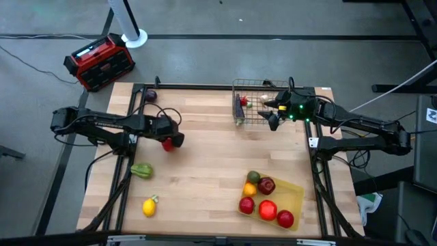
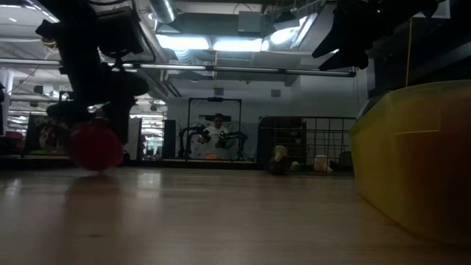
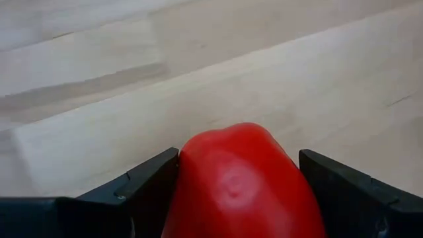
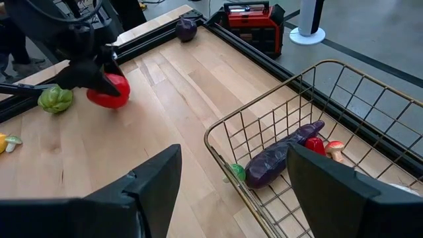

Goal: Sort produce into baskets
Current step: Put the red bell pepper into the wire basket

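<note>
My left gripper [image 1: 169, 139] is shut on a red produce piece [image 3: 241, 178] at the table's left middle, close to the tabletop; it also shows in the low view [image 2: 96, 147] and in the right wrist view [image 4: 109, 91]. My right gripper [image 4: 232, 158] is open and empty above the near-right part of the wire basket [image 1: 256, 102], which holds a purple eggplant [image 4: 281, 157], a small red piece [image 4: 316, 144] and a mushroom [image 4: 335, 149]. The yellow tray [image 1: 295, 195] at the near right holds red apples [image 1: 266, 209] and other fruit. My left gripper pinches the red produce piece by its two opposite sides [image 3: 188, 175] between its two fingers [image 3: 149, 182]. The fingers slant down at it from the table's left side. The piece sits just at the tabletop; whether it rests on the wood or hangs clear, I cannot tell.
A green pepper [image 1: 141, 171] and a lemon [image 1: 149, 206] lie loose at the near left. A purple eggplant [image 1: 150, 96] lies at the far left corner. A red-and-black box [image 1: 100, 61] stands on the floor beyond the table. Bare wood [image 1: 205, 171] lies mid-table.
</note>
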### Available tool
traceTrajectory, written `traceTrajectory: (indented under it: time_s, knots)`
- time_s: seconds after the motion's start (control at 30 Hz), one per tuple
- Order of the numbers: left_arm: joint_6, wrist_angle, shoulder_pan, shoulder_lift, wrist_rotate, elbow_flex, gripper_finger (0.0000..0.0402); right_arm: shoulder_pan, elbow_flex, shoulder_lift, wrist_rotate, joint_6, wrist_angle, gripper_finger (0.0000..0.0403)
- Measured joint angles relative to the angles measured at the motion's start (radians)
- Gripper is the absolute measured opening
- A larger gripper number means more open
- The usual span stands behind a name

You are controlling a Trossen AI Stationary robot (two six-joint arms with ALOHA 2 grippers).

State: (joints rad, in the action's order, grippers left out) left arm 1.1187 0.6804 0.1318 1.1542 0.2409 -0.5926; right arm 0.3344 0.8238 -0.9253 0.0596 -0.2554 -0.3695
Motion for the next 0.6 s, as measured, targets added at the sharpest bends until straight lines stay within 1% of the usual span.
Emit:
traceTrajectory:
  time_s: [0.33,0.6]
  knots:
    - [0.015,-0.246,0.001,0.000,0.044,0.000,0.0295,0.000,0.000,0.000,0.000,0.000,0.000,0.0269]
    - [0.030,-0.495,0.001,0.002,0.124,0.000,0.0294,0.000,0.000,0.000,0.000,0.000,0.000,0.0269]
